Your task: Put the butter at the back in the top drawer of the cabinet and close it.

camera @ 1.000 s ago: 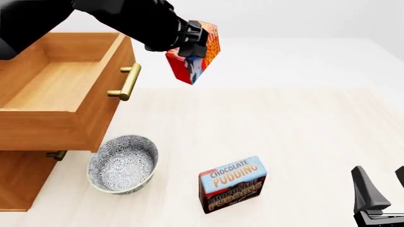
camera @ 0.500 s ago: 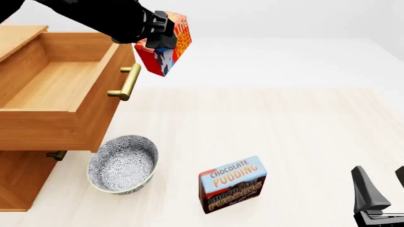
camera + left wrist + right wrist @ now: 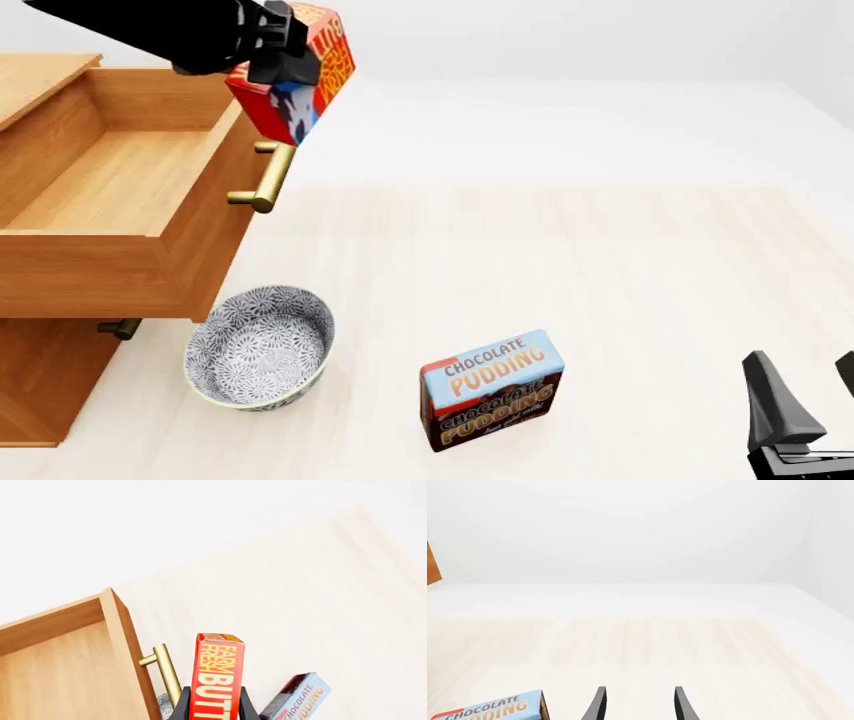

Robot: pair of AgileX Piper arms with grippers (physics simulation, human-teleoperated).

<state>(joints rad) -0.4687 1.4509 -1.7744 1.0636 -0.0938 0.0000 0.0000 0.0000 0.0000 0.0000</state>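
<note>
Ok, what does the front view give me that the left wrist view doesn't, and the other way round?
Only the front view shows the patterned bowl whole, the cabinet body below the top drawer, the right end effector idle at the near right, and the left arm carrying the butter above the drawer's front edge. Only the left wrist view shows the left end effector with its fingers on both sides of the box, and the lettering "FARM FRESH". Both show the open drawer with its brass handle and the pudding box.
</note>
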